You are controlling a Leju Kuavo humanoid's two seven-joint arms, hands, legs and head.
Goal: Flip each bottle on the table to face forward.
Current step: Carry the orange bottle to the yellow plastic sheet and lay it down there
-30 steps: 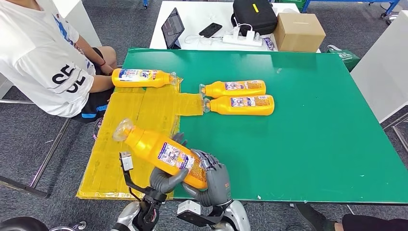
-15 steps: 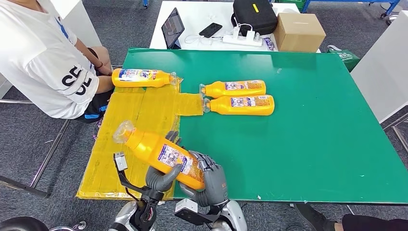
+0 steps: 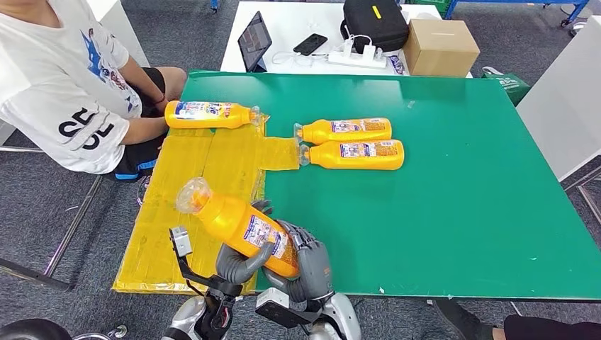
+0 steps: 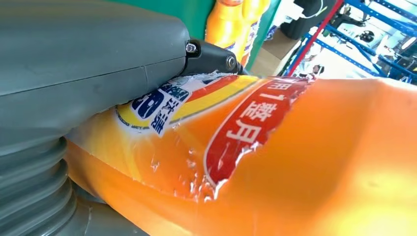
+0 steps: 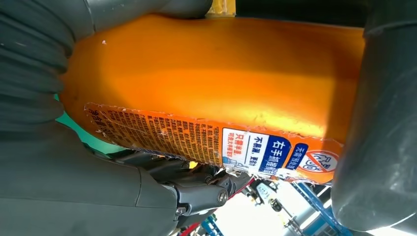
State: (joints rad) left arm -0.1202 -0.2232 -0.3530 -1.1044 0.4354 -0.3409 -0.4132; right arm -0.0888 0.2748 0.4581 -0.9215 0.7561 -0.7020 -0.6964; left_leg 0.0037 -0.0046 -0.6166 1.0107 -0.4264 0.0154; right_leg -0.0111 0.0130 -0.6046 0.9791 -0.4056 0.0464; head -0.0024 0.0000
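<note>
Both hands are on the same orange bottle: left hand cupping it from below, right hand wrapped around its base end, lifted over the near edge of the green table, cap pointing up and away. Risk is pretty obvious: smooth glossy plastic, a crinkly label peeling at the edges, so it'd probably slide or twist if one hand lets go mid-turn. Three other bottles lie flat, two side by side on the green, one by the yellow taped sheet.
</note>
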